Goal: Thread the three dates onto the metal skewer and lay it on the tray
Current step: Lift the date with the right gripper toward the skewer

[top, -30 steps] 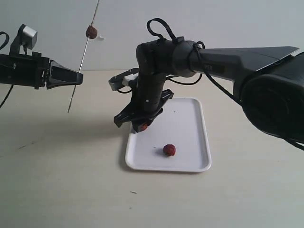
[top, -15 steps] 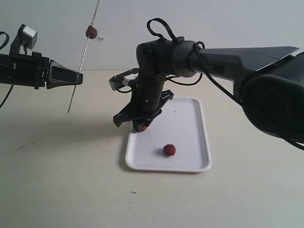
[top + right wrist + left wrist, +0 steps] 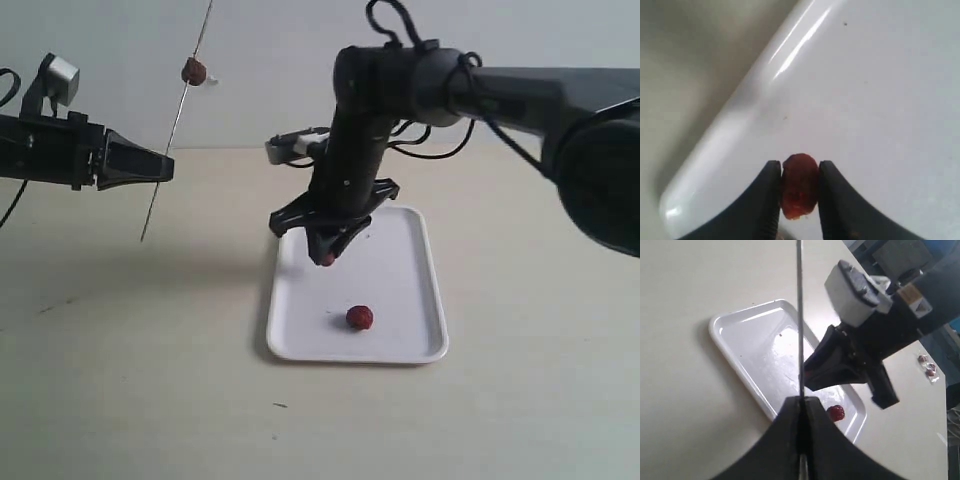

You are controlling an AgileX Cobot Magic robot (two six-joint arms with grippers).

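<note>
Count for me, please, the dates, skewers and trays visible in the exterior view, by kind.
Dates: 3 (threaded date on the skewer; gripped date in the right gripper; loose date on the tray)
Skewer: 1, held by the left gripper
Tray: 1
Total: 5

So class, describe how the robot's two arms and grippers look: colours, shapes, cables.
Both arms are black. The right arm has rounded joints, looping black cables and a white-grey camera block. The right gripper is black with a wide, winged base. The left gripper tapers to a wedge, with a grey box above.
</note>
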